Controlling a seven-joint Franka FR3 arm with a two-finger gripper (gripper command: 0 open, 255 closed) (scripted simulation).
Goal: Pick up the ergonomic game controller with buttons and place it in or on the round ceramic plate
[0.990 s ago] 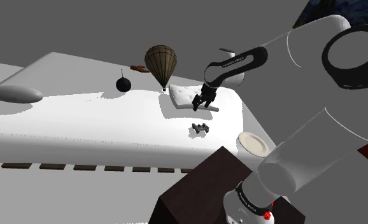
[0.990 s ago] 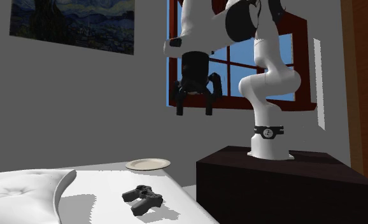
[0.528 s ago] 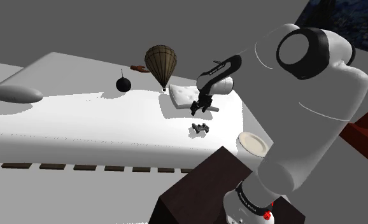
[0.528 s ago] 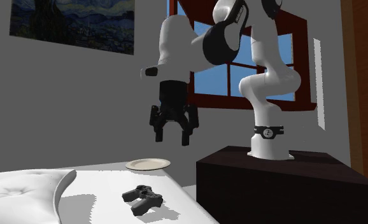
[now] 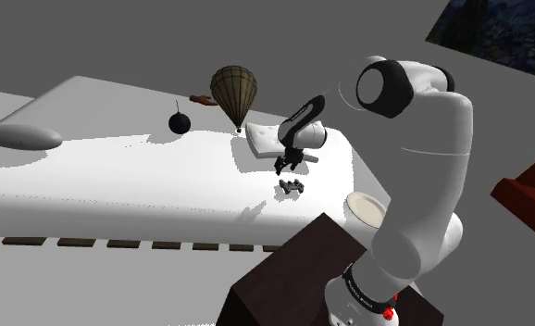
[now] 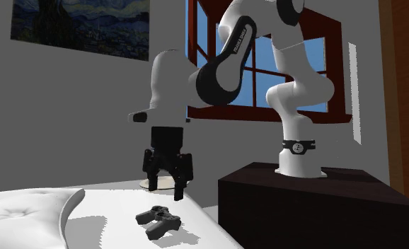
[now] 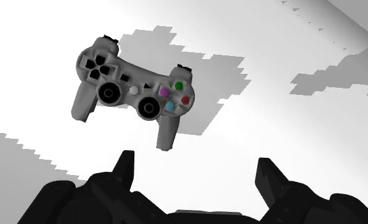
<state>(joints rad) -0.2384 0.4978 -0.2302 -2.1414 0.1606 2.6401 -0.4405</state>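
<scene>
Grey controller [image 7: 133, 90] | 2 black sticks [image 7: 108, 94], coloured btns [image 7: 178, 85] | gripper [image 7: 195, 159] spread above

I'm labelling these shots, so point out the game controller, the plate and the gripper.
game controller [image 7: 133, 93], wrist view, middle of its face
plate [image 5: 367, 208], shoulder view, bare centre
gripper [image 6: 166, 192], second exterior view, midway between its fingertips

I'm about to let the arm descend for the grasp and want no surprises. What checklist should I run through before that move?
1. Pincer open: ok, its fingers stand apart.
2. Pincer clear of the controller: ok, it hovers above without touching.
3. Controller lying flat, buttons up, nothing against it: ok.
4. Pincer centred over the controller's body: cannot tell; in the wrist view the controller sits nearer one finger.
5. Plate unobstructed near the stand: ok.
</scene>
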